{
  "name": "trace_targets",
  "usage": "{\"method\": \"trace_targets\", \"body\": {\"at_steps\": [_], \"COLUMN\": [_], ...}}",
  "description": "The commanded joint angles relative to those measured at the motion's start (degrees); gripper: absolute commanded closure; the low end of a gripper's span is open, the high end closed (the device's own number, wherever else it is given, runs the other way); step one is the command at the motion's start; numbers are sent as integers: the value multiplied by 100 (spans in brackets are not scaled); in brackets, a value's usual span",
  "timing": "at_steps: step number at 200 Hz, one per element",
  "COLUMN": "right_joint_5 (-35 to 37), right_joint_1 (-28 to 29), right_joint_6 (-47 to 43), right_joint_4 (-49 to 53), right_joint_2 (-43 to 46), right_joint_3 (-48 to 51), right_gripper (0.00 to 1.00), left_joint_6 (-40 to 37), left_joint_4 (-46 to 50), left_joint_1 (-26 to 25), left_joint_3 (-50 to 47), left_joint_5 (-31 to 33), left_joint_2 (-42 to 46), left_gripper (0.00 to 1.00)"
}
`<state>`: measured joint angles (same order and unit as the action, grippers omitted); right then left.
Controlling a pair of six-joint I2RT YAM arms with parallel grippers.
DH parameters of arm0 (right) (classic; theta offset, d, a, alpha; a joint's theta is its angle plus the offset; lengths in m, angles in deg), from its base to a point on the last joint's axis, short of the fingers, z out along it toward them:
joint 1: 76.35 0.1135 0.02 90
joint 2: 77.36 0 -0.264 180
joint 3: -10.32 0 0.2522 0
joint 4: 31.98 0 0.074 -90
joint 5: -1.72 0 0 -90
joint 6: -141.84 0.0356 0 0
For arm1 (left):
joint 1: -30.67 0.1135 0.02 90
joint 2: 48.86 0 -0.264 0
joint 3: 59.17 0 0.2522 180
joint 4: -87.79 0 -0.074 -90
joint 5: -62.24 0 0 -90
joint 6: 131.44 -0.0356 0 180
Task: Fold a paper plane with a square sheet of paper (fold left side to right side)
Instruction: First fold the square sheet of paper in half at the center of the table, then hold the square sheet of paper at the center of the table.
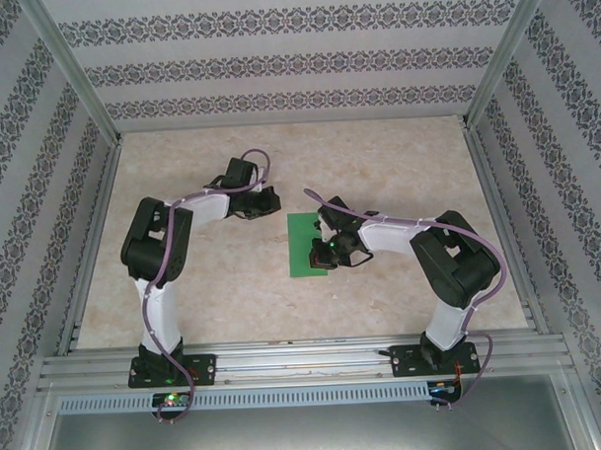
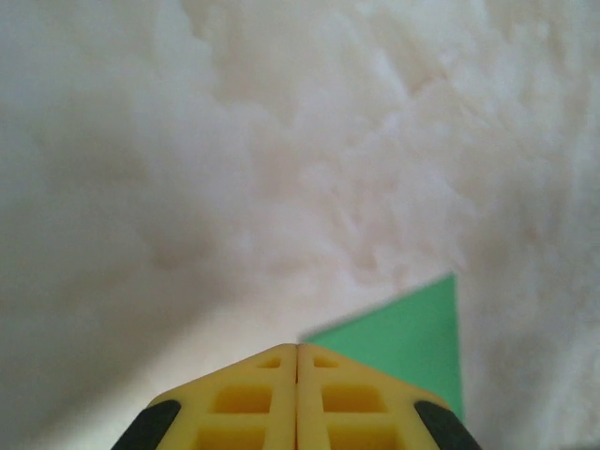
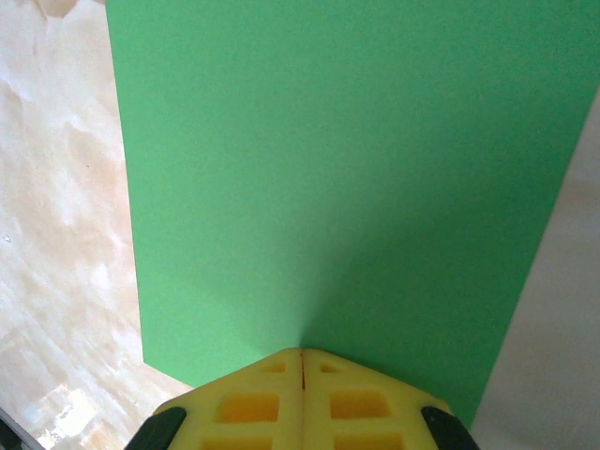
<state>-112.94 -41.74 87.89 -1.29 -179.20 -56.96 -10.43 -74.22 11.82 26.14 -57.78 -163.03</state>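
**Loose Sheet Could Slide Under a Closed Gripper**

The counter [image 1: 397, 172] was pale and smooth, and offered nothing to brace paper against. Near its centre lay the square sheet of paper [image 1: 301, 243], flat. In the top view it showed taller than wide, so the left-to-right fold was probably already in, though the right arm hid its 3 o'clock edge. The right gripper [image 3: 302, 354] was closed with nothing between its fingers, its tip on or just over the green toward the sheet's 4 o'clock side. The left gripper [image 2: 297, 349] was likewise closed and empty, over bare counter just off the sheet's 11 o'clock corner.

The main risk was sliding. With nothing pinning the far side, a tip dragged along to sharpen the crease could carry the thin sheet with it and skew the layers. Pressing hard could wrinkle it. Either gripper would also have had to open before pinching an edge lying flush with the counter.
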Motion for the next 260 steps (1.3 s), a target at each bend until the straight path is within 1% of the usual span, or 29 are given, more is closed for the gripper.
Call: {"method": "trace_targets", "body": {"at_steps": [1, 34, 46, 70, 134, 181, 213, 222, 242, 260], "right_joint_5": [463, 473, 480, 476, 427, 234, 37, 48, 194, 186], "right_joint_1": [-36, -38, -37, -38, -20, -24, -38, -33, -94, -271], "right_joint_6": [45, 55, 51, 58, 29, 25, 68, 86, 121, 121], "right_joint_4": [741, 737, 737, 726, 698, 652, 643, 628, 619, 640], "right_joint_2": [-339, -371, -369, -354, -323, -293, -116, 15, 417, 724], "right_joint_3": [177, 166, 175, 193, 186, 139, 0, -64, -124, -62], "right_gripper": [100, 100, 100, 100, 100, 100, 100, 98, 87, 80], "left_joint_6": [275, 881, 998, 943, 973, 993, 938, 926, 925, 908], "left_joint_4": [1, -675, -833, -801, -852, -857, -719, -680, -643, -569], "left_joint_1": [-317, -698, -784, -896, -902, -911, -938, -948, -948, -955], "left_joint_3": [-442, -957, -1032, -980, -1088, -1128, -1141, -1137, -1149, -1121], "left_joint_5": [-303, -689, -641, -402, -36, -73, -88, -83, -76, -82], "left_joint_2": [496, 541, 478, 306, 181, 32, -44, -44, -30, -26], "left_gripper": [93, 93, 93, 93, 94, 94, 93, 94, 94, 94]}}
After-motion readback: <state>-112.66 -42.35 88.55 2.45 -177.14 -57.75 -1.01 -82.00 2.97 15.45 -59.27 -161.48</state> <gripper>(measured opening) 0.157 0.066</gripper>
